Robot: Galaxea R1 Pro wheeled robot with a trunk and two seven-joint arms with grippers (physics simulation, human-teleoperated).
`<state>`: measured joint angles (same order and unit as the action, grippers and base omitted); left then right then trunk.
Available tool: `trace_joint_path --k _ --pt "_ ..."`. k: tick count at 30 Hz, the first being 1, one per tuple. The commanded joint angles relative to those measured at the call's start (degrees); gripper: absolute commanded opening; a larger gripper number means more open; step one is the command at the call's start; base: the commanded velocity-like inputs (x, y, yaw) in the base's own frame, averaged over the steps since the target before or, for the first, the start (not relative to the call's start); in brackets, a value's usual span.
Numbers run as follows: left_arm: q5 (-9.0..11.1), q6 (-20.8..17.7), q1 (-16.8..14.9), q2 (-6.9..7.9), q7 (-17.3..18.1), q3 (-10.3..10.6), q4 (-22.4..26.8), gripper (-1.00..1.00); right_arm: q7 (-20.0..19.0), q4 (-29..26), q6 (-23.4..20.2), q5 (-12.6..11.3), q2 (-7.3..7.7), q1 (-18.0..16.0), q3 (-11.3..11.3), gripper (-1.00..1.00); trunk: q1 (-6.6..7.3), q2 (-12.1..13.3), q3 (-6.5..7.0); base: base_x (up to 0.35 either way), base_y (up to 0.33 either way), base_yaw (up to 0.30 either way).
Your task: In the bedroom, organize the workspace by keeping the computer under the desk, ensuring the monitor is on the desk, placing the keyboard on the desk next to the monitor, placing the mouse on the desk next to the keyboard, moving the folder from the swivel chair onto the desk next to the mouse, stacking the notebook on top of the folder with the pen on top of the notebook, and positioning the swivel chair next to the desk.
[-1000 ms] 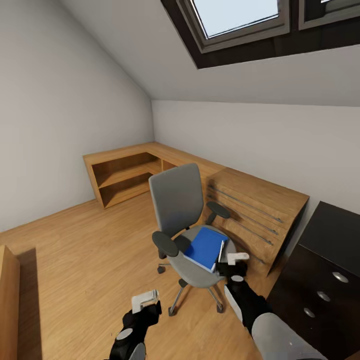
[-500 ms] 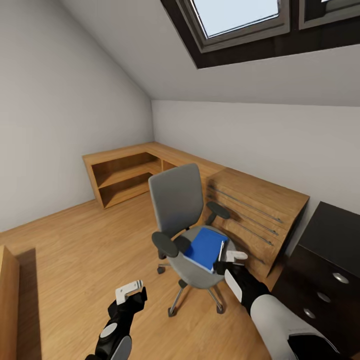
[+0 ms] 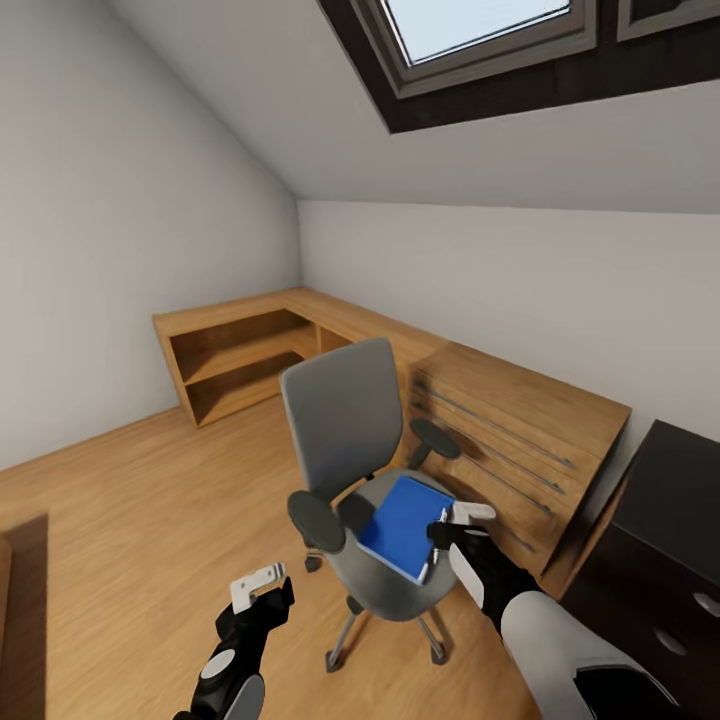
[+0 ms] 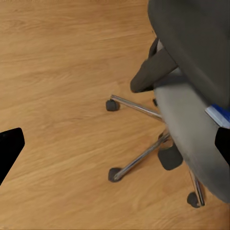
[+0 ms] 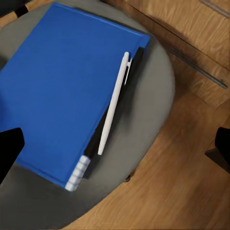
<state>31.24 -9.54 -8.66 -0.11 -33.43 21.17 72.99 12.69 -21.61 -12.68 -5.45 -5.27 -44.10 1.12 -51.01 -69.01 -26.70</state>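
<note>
Head view: swivel chair (image 3: 365, 480) stands on the wooden floor (image 3: 130, 520), its back turned toward the light wooden corner shelving (image 3: 240, 350). Wooden chest of drawers (image 3: 520, 440) sits just behind the chair. Black counter (image 3: 680, 490) with its drawer unit is cut off by the frame edge beyond the chest; two handles show.

Folder (image 3: 402, 512), bright blue, lies flat on the chair's seat. Right wrist view: pen (image 5: 114, 103), white, lies along the folder's edge nearest the chest, resting on a thin black slab that sticks out from beneath the folder there — probably the notebook (image 5: 135, 60), mostly hidden. Folder's white page edges show at one corner.

Chair's castors partly hidden under the seat in the head view; left wrist view shows the chrome spokes, several castors and one armrest, with the seat edge and a sliver of blue.

Right tool (image 3: 452, 527) reaches in over the chair's seat at the folder's pen edge, forearm angled up from the frame's lower corner. Its fingers appear as dark tips at the far edges of the right wrist view, wide apart, nothing between them.

Left tool (image 3: 262, 588) hangs low over the floor beside the chair's base, well apart from the seat. Fingers spread wide in the left wrist view, holding nothing.
</note>
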Motion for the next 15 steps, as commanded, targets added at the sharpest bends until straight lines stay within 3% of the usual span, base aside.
trace_joint_path --k 1,7,11,15 --pt "0.23 -0.22 -0.04 0.02 -0.36 0.06 0.09 1.0 0.31 -0.11 0.13 -0.56 0.0 -0.02 0.12 1.0 -0.03 -0.03 -0.06 0.318 -0.006 0.0" --pt "0.22 0.3 -0.04 0.1 -0.28 0.02 0.21 1.0 0.31 -0.1 0.74 -0.53 0.01 -0.02 0.19 1.0 -0.03 -0.03 -0.06 0.279 -0.002 0.0" --pt "0.17 4.98 -0.04 0.12 -0.14 0.02 1.1 1.0 0.31 -0.1 0.8 -0.53 0.04 -0.02 0.19 1.0 -0.03 -0.03 -0.06 0.053 0.0 0.0" --pt "0.17 7.11 -0.04 0.21 -0.08 0.01 2.32 1.0 0.31 -0.1 0.78 -0.53 0.07 -0.02 0.21 1.0 -0.69 -1.24 -0.6 0.013 0.0 0.0"
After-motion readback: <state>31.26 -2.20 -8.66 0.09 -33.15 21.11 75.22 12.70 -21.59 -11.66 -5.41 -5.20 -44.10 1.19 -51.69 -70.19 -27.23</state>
